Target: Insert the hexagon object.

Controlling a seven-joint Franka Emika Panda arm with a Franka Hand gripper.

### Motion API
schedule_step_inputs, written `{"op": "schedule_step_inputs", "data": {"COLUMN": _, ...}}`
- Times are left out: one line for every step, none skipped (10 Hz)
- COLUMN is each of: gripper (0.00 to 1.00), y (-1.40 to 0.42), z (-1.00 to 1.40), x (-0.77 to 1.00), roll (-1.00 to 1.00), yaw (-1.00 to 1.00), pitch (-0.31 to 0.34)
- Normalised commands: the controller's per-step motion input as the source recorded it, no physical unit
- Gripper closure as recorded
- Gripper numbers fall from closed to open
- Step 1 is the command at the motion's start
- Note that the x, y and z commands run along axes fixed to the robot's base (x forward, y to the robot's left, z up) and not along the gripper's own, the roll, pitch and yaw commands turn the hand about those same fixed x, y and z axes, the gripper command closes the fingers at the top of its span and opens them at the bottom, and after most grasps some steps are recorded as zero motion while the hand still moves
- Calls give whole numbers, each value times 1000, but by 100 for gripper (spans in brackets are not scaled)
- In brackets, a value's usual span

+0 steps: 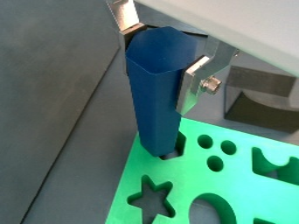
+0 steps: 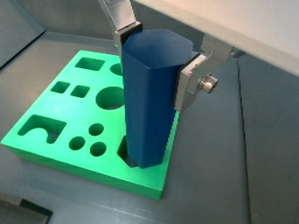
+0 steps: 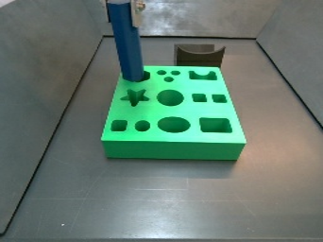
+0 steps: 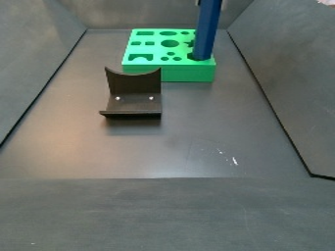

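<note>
The gripper (image 2: 152,57) is above one corner of the green board (image 3: 177,123), its jaws clenched on the upper part of the hexagon object (image 2: 149,101). In both wrist views, 2 silver fingers (image 1: 193,79) press against opposite faces of the blue bar, 1 on each side near its top.

The hexagon object (image 3: 125,43) stands upright, or nearly so. Its lower end is at the board's surface, at a corner hole beside the star-shaped cutout (image 3: 134,95). In a wrist view the bar's foot (image 1: 158,144) appears to be off to one side of a dark opening in the board, not yet entering it. In a side view the bar (image 4: 207,29) rises from the board's near corner and runs out of the top of the frame.

The green board (image 4: 167,54) lies flat on the dark desk (image 4: 183,137), its other shaped holes open. The dark grey block with a curved notch (image 4: 131,94) rests on the desk well apart from the board (image 1: 222,188); it also shows beyond the board in a side view (image 3: 198,55).
</note>
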Motion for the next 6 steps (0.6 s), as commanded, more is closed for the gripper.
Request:
{"op": "schedule_step_inputs", "data": {"gripper": 100, "y": 0, "z": -594, "x": 617, "roll": -51, "yaw": -286, "pitch": 194}}
{"op": "schedule_step_inputs", "data": {"gripper": 100, "y": 131, "z": -783, "x": 840, "roll": 20, "yaw": -186, "pitch": 229}}
{"op": "schedule_step_inputs", "data": {"gripper": 100, "y": 326, "z": -654, "x": 817, "roll": 93, "yaw": -40, "pitch": 269}}
{"op": "schedule_step_inputs", "data": {"gripper": 100, "y": 177, "z": -451, "x": 0, "roll": 0, "yaw": -223, "pitch": 93}}
{"op": "schedule_step_inputs", "data": {"gripper": 100, "y": 49, "z": -260, "x": 0, "roll": 0, "yaw": -91, "pitch": 46}}
{"op": "schedule_step_inputs", "data": {"gripper": 100, "y": 0, "z": -183, "x": -26, "roll": 159, "yaw": 0, "pitch": 0}}
